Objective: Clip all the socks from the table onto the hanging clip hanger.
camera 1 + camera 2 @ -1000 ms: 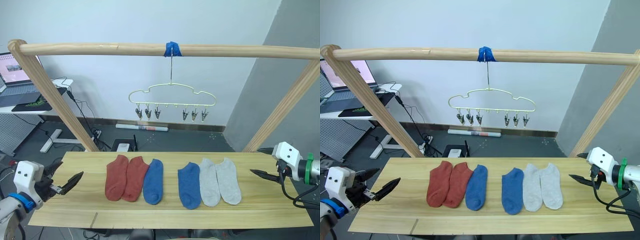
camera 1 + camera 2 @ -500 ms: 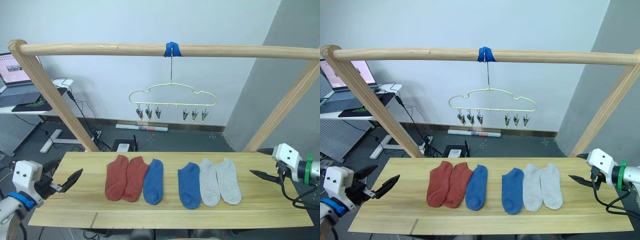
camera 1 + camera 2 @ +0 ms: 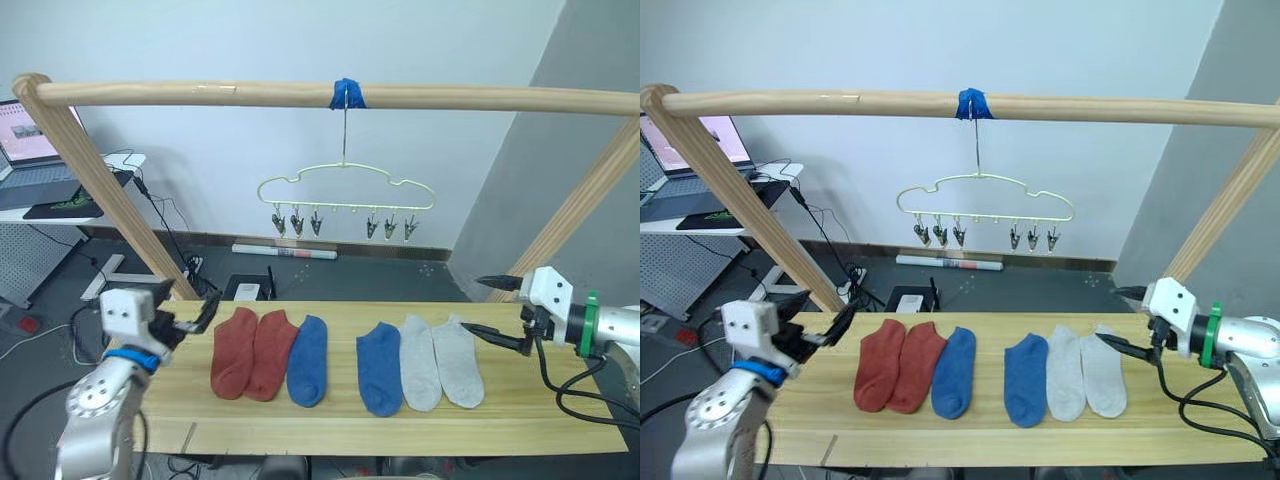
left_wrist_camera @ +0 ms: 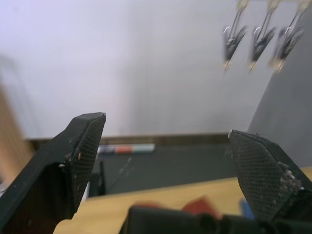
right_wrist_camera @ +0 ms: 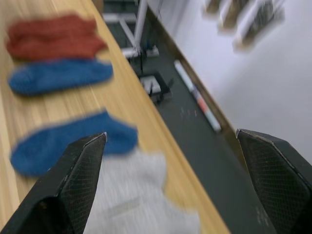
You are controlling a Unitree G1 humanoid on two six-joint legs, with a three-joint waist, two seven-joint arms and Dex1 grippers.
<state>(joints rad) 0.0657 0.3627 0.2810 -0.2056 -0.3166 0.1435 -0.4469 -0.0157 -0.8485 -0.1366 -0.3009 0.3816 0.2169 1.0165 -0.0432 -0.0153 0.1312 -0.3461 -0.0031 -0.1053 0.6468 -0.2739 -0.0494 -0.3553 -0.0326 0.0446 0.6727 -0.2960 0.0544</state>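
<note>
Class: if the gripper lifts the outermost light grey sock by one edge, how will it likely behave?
The light grey knit sock lies flat and thin on the wooden table, so it would probably droop limply. It looks light, so it should lift easily. It touches its grey twin, which might drag along.

White wall, dark floor

Between the right claw's spread fingers lie grey, blue and red socks on the table.

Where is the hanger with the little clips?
In the left eye view, the clip hanger hangs by its hook from the blue tape at the middle of the wooden pole, high above the row of socks on the table.
</note>
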